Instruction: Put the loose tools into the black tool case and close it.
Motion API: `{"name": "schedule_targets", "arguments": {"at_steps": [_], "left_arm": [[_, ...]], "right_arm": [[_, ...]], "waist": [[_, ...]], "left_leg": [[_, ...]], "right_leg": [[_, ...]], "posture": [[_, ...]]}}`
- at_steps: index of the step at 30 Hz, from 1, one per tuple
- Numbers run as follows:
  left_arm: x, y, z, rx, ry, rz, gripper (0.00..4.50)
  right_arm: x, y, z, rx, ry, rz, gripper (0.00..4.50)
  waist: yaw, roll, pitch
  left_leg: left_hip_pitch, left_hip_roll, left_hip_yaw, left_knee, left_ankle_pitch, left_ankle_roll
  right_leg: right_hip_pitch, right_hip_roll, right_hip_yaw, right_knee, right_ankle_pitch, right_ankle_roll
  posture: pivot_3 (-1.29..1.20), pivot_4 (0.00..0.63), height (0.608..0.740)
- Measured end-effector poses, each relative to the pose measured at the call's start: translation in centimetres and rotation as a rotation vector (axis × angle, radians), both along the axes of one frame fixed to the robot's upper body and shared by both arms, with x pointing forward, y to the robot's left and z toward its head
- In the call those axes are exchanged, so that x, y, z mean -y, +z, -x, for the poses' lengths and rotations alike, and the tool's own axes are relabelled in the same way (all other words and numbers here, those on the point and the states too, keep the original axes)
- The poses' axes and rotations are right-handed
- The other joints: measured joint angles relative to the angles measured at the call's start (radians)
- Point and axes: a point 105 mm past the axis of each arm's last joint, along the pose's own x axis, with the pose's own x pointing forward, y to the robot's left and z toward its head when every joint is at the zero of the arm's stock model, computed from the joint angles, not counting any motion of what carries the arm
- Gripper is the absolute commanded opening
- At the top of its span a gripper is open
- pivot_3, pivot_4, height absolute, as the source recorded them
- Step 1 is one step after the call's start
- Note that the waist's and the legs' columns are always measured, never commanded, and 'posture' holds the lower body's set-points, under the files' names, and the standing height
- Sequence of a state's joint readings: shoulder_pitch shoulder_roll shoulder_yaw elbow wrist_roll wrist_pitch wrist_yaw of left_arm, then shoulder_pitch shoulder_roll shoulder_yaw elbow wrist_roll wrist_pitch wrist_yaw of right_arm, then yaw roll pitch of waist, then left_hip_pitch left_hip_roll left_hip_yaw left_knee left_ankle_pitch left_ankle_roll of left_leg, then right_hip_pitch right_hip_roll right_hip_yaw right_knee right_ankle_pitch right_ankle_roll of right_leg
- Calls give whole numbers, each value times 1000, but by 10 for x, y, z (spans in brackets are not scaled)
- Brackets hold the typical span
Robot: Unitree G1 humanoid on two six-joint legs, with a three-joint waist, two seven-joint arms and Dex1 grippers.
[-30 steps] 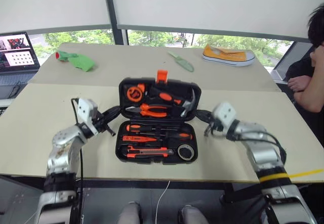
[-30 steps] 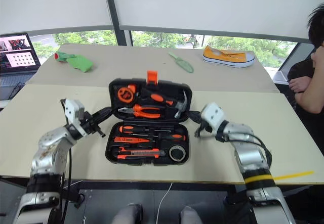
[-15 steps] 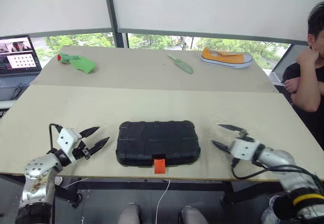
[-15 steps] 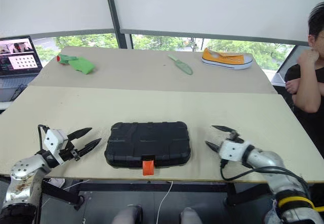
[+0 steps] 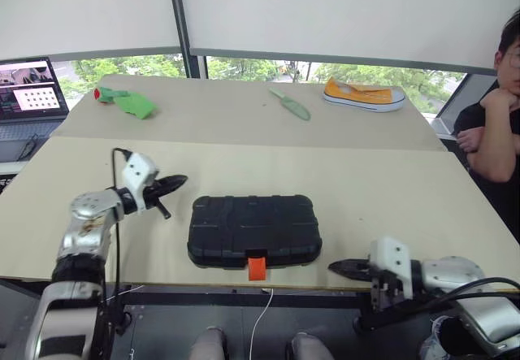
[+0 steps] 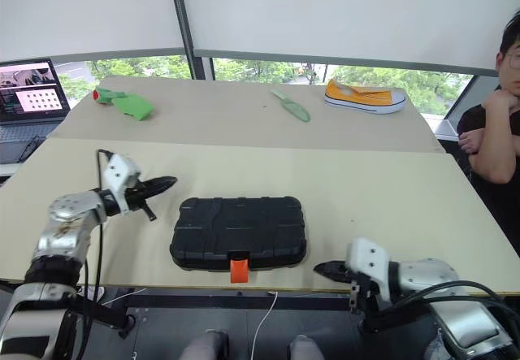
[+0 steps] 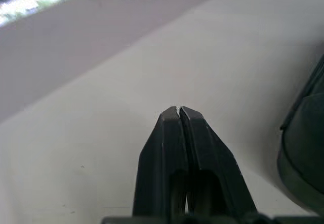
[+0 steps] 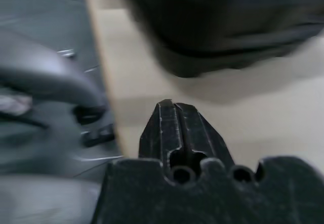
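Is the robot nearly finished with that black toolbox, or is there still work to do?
It looks nearly finished. The black tool case lies shut on the table, with no loose tools beside it. Nothing is in hand: the left gripper and right gripper are both shut, empty and apart from the case. Whether the orange latch at the near edge is properly fastened I cannot tell.

Two pale beige tables (image 5: 244, 108) stand end to end before wide windows (image 5: 244, 63) with white blinds (image 5: 325, 10) partly lowered, green trees outside. A laptop (image 5: 28, 92) sits far left; a person (image 5: 496, 108) sits right.
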State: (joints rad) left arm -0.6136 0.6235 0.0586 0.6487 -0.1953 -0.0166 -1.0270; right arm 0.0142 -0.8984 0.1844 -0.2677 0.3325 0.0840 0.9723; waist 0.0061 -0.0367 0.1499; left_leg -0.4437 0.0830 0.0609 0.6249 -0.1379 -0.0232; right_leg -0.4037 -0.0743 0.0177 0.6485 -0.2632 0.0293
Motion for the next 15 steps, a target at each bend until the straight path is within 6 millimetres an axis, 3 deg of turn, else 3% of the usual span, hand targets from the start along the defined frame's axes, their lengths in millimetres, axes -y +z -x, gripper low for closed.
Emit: {"name": "schedule_targets", "arguments": {"at_steps": [8, 15], "left_arm": [[7, -20, 4, -126, -82, 4, 0], [-1, -25, 14, -186, -50, 92, 0]], "right_arm": [[-37, 2, -29, 5, 1, -24, 67], [-47, 12, -91, 103, -130, -77, 67]], "waist": [[-7, -3, 2], [-17, -4, 2]], "left_leg": [[-2, 1, 0, 1, 0, 0], [-3, 1, 0, 1, 0, 0]], "right_leg": [[-2, 1, 0, 0, 1, -1], [-2, 1, 0, 1, 2, -1]], "posture": [[0, 150, 740], [0, 150, 740]]}}
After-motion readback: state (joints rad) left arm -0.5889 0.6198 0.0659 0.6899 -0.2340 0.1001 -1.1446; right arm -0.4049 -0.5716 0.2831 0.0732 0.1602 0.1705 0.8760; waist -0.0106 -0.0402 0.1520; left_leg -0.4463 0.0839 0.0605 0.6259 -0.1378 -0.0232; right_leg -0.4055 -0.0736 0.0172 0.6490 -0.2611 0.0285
